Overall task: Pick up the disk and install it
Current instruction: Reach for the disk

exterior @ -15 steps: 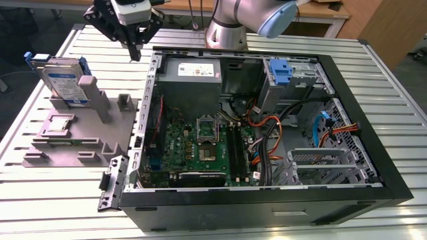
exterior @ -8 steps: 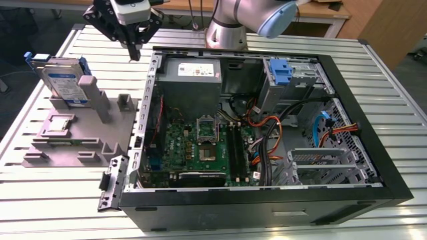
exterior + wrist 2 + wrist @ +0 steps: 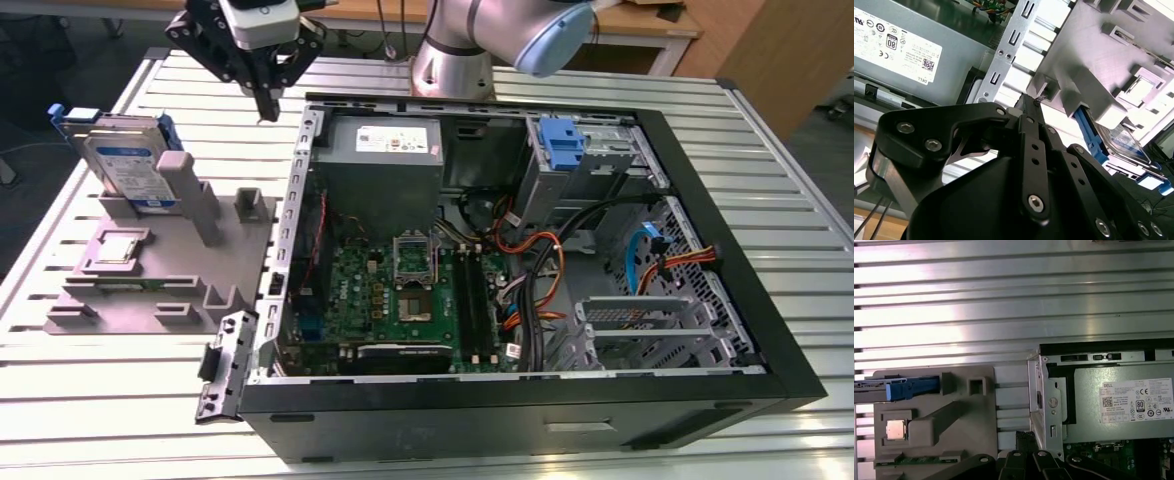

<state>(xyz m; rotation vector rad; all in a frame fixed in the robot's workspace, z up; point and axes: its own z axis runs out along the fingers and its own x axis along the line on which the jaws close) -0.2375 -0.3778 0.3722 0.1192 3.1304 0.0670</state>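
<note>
Arm: we see it extend from behind the case (image 3: pixel 534 410) toward the exterior view's left, wrist pointing down.
Claw (image 3: pixel 271 108): fingers pinched together, holding nothing, over the desk (image 3: pixel 747 130) between fixture and case wall.
Disk (image 3: pixel 127 160): upright in the grey fixture (image 3: pixel 147 290), outside the case, apart from the claw.

Silver, blue-bracketed disk (image 3: pixel 127 160), upright on edge in grey fixture (image 3: pixel 174 268).
</note>
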